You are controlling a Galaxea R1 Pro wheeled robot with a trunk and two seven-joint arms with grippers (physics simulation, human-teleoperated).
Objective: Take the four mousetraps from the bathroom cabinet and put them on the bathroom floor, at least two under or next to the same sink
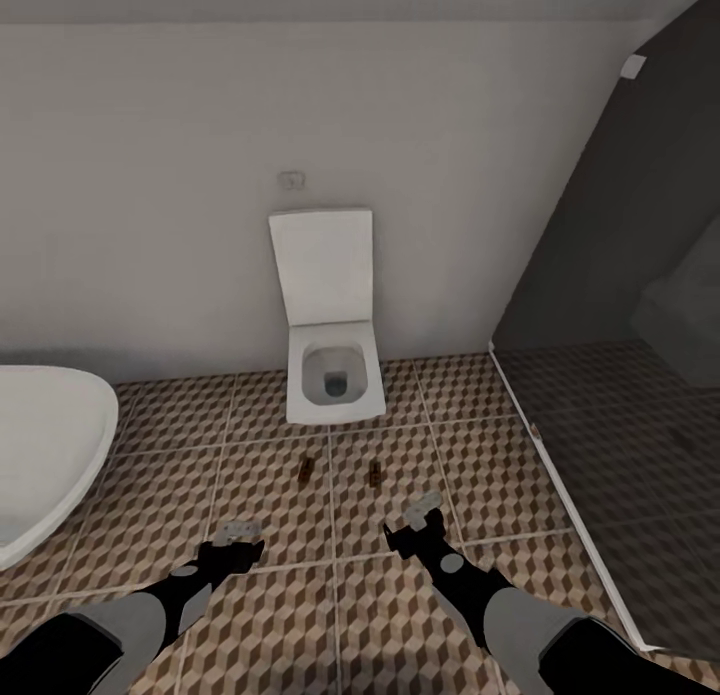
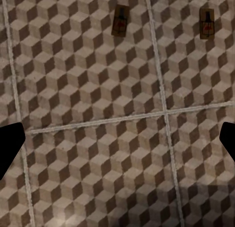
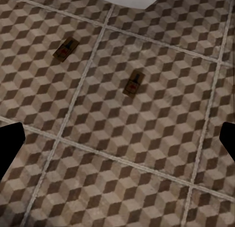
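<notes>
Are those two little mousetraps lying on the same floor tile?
No, the left mousetrap and the right mousetrap lie on neighbouring tiles, with a pale grout line between them.

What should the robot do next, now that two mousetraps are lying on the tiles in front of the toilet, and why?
Probably turn away and head back for more traps. Just two mousetraps, one and another, lie on the bathroom floor in front of the toilet. The left gripper and right gripper both hover with jaws apart, nothing between them. No vanity sink is in sight, so placement near one remains unsettled.

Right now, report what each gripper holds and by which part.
Nothing is held. The left gripper and right gripper are both open above the bathroom floor; two mousetraps lie on its tiles.
</notes>
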